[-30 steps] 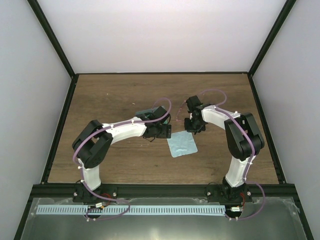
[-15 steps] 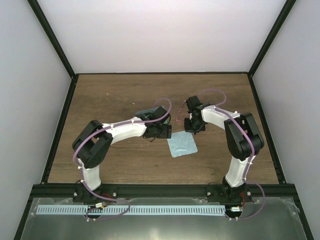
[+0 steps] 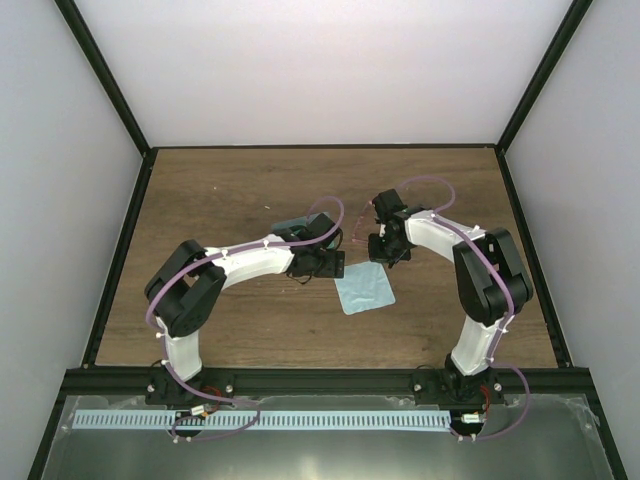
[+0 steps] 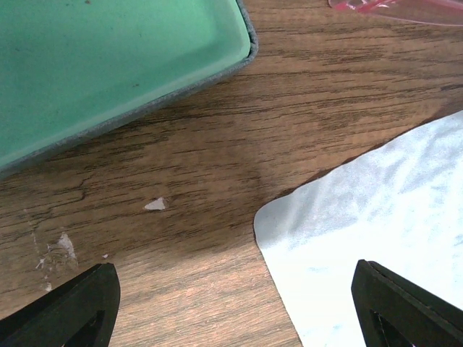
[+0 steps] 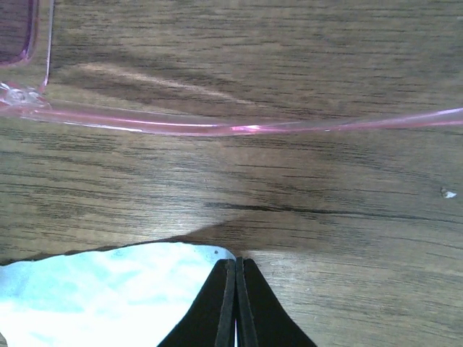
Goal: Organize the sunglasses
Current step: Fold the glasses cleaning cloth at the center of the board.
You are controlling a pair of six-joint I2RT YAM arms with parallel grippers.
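Right in the middle of the wooden table (image 3: pixel 220 190) both arms are meeting, and the sunglasses (image 5: pixel 217 129) are lying flat on the wood there, between the two grippers. In the right wrist view, one slim pink arm of the frame is running clean across from side to side, with a tinted lens peeking in at the top left corner. The right gripper (image 5: pixel 235 275) is hanging low over the wood on the near side of that pink arm, its jaws pressed tight together with only a hairline between them. Their tips are sitting right at the corner of the light-blue cloth (image 5: pixel 108 289), though whether that corner is nipped between them, I cannot tell. A strip of bare wood is separating the cloth from the sunglasses, so those two are lying apart. Over on the left wrist camera, the left gripper (image 4: pixel 233 289) is hovering with its jaws spread wide and nothing between them but wood and the cloth's rounded corner. The teal case (image 4: pixel 108 65) is filling the upper left of that view, lying open with its pale green lining facing up, clear of the cloth. A sliver of pink frame is just showing at the top right edge. From above, the case is lying just left of the table's middle, toward the far edge, and the cloth just on the near side of it.
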